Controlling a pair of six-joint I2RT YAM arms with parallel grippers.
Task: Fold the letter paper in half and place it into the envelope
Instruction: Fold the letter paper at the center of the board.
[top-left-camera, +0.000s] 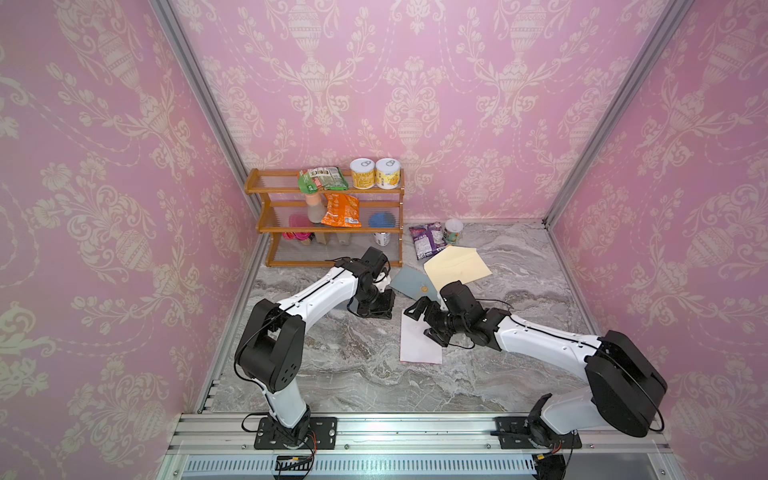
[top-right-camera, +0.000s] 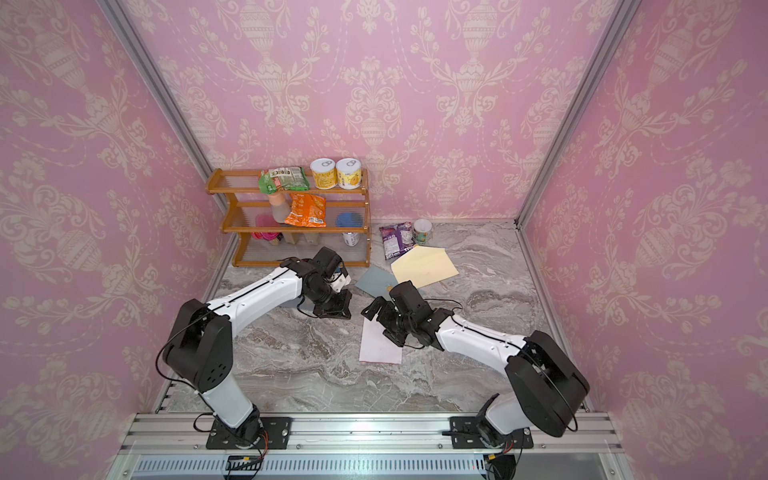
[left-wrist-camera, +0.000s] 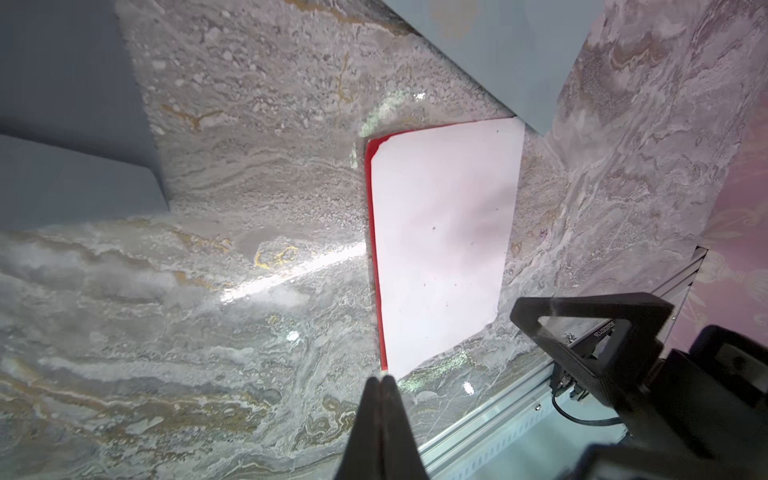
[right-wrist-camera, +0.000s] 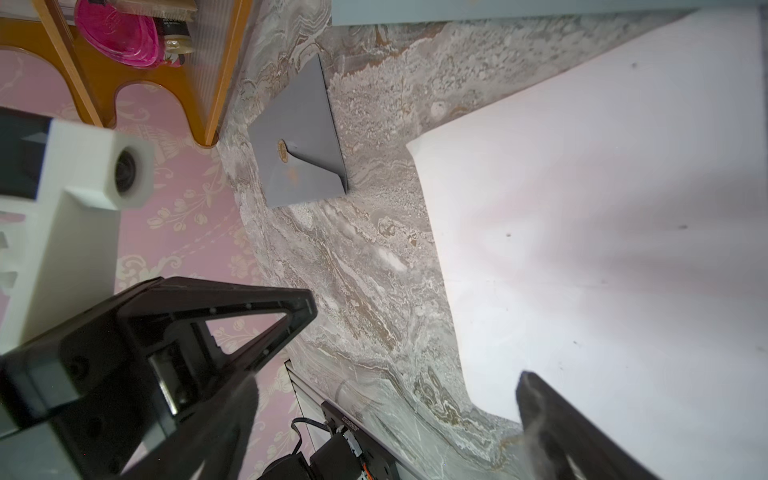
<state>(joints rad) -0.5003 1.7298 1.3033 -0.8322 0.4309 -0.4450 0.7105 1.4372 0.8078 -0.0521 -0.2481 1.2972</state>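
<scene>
- The paper (top-left-camera: 419, 349) is lying flat on the table (top-left-camera: 353, 382), near the middle and close to the grey envelope (top-left-camera: 409, 286). A cream envelope (top-left-camera: 457, 266) is lying partly over that grey one, farther back.
- The right gripper (top-left-camera: 419, 323) is hovering over the paper's far end with jaws wide apart. 1 finger is above the sheet and 1 is beyond its edge; whether either is touching, I cannot tell.
- The left gripper (left-wrist-camera: 380, 384) is sitting close by with jaws pressed together, holding nothing.
- Risk: a red strip (left-wrist-camera: 376, 257) is showing along 1 long edge, so the layers are probably not lining up. Pinching only 1 layer would be pulling the fold open.
- Risk: the sheet is thin and the slab is looking glossy, so a finger may be skating over the edge and pushing the paper away.
- Risk: the 2 grippers are working close together and could be clipping each other.
- Risk: neither envelope is being held, so sliding the paper in may be shoving both toward the purple bag (top-left-camera: 426, 240) and cup (top-left-camera: 454, 231) behind.
- The table is showing grey marble veining with glare streaks.
- Pink damask walls (top-left-camera: 415, 104) are closing in 3 sides. A wooden shelf (top-left-camera: 266, 226) with 2 cans (top-left-camera: 363, 174) is standing at the back left, and a metal rail (top-left-camera: 415, 434) is running along the front.
</scene>
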